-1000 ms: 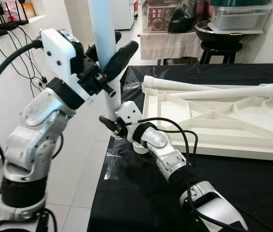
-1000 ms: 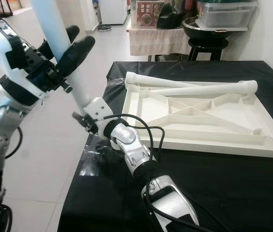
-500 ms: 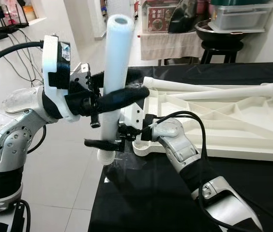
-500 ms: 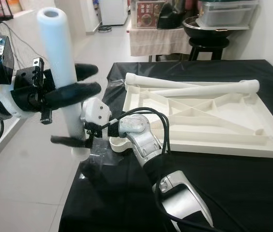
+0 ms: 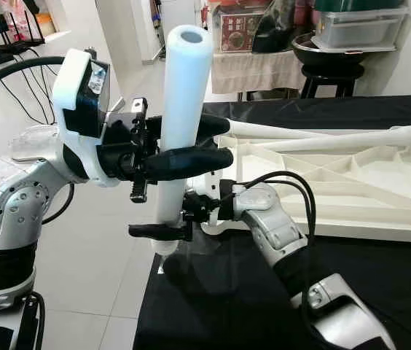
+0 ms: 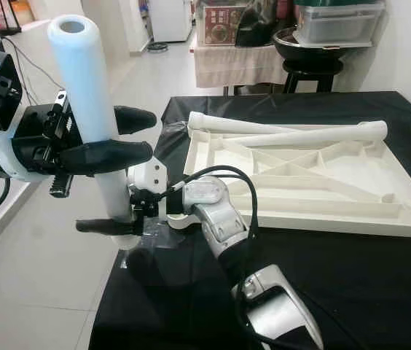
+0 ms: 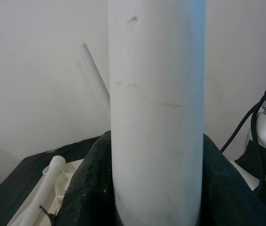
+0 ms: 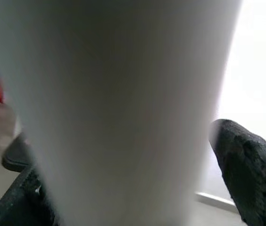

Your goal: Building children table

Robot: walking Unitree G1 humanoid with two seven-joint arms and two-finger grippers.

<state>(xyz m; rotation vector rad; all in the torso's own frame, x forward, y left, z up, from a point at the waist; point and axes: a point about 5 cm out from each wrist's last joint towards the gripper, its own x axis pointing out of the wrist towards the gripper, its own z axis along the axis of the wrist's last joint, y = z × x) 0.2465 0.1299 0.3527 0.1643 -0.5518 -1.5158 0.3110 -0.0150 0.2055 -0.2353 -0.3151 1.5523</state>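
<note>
A white tubular table leg [image 5: 182,109] stands nearly upright just off the left edge of the black table [image 5: 380,292]. My left gripper [image 5: 191,142] is shut on its middle, one black finger on each side. My right gripper [image 5: 154,230] closes around the leg's lower end; one finger [image 5: 151,231] crosses in front and the other is hidden behind the leg. In the right wrist view the leg [image 8: 114,113] sits between both fingers [image 8: 251,174]. The white ribbed tabletop [image 5: 351,186] lies upside down on the table. Two more legs [image 5: 322,138] lie across its far side.
Tiled floor [image 5: 118,292] lies open to the left of the table. A small piece of clear plastic lies partway along the table's left edge. Behind stand a black stool with a pan [image 5: 329,55] and a cloth-covered stand [image 5: 253,65]. Cables hang at a white ledge [image 5: 16,51].
The leg has moved but stayed nearly upright as my left gripper turned. My right gripper moved along with the leg's lower end.
</note>
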